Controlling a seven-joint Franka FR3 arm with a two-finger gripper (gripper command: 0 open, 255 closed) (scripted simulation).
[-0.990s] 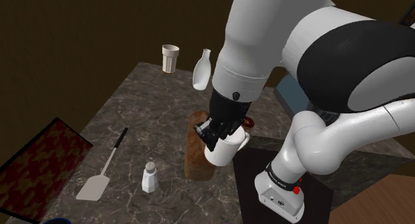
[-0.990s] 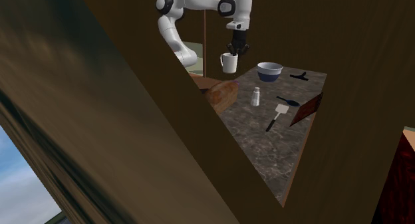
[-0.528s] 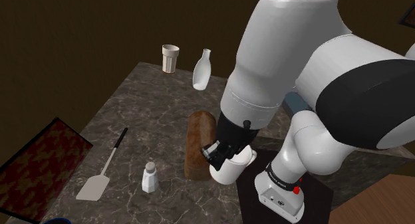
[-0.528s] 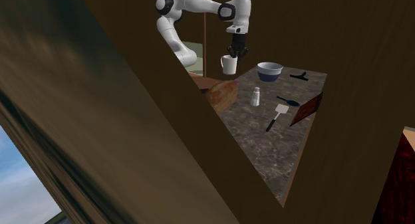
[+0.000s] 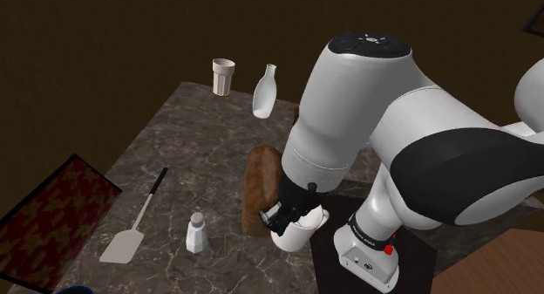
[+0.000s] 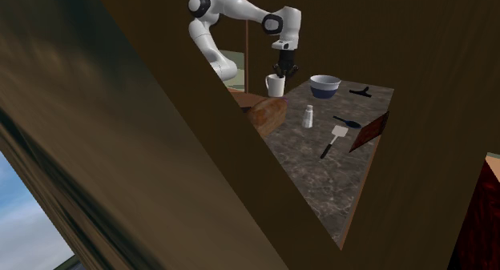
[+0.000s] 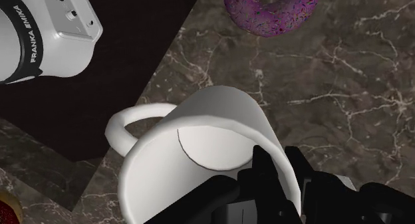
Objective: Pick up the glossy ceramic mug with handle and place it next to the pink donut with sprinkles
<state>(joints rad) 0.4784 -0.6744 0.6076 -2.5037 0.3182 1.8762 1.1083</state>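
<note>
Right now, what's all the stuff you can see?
mug: one, white, in the claw
donut: one, purplish pink, table, past the mug
bread: one, brown, beside the mug
shaker: one, white, beside the spatula
spatula: one, grey with dark handle, table
cup: one, beige, far corner
bottle: one, white, near the cup
bowl: one, blue and white, table
table: one, dark marbled, under everything
arm: one, white, over the mug
claw: one, black, shut on the mug's rim

mug [image 5: 293, 239] beside loaf [image 5: 260, 189] | donut [image 7: 271, 10] near mug | shaker [image 5: 195, 233] between loaf, spatula [image 5: 131, 224]
</note>
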